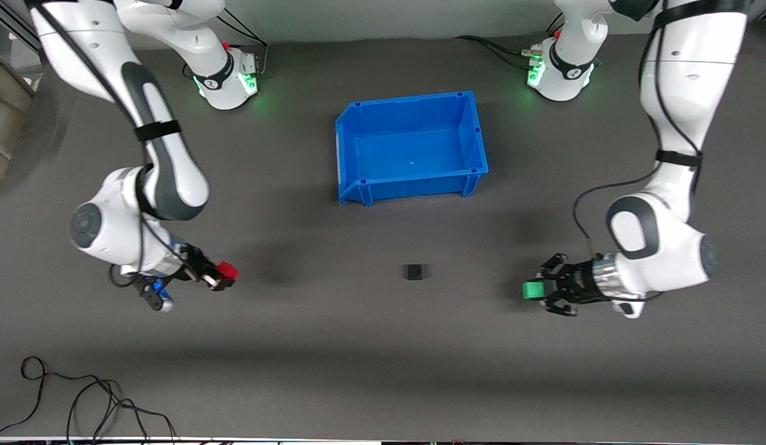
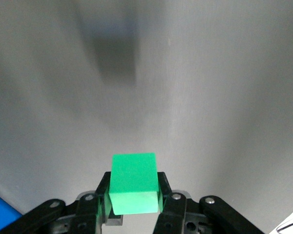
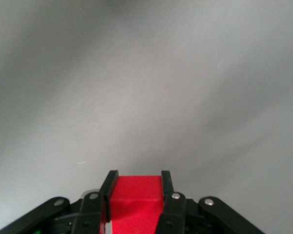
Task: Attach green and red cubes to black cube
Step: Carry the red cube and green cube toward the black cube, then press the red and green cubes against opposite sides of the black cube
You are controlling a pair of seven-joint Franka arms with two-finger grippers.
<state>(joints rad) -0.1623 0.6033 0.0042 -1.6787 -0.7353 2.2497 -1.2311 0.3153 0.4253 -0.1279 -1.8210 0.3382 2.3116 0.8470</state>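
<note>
Matte black cube [image 1: 412, 271] between gripped glossy green cube [image 1: 532, 290], red cube [image 1: 227, 271].

A dark grey matte table [image 1: 383, 346] fills the scene under even overhead light, soft shadows pooling on its surface. Loose black cables [image 1: 92, 402] coil at its edge nearest the front camera; a beige crate [image 1: 3, 123] stands off the right arm's end.
</note>
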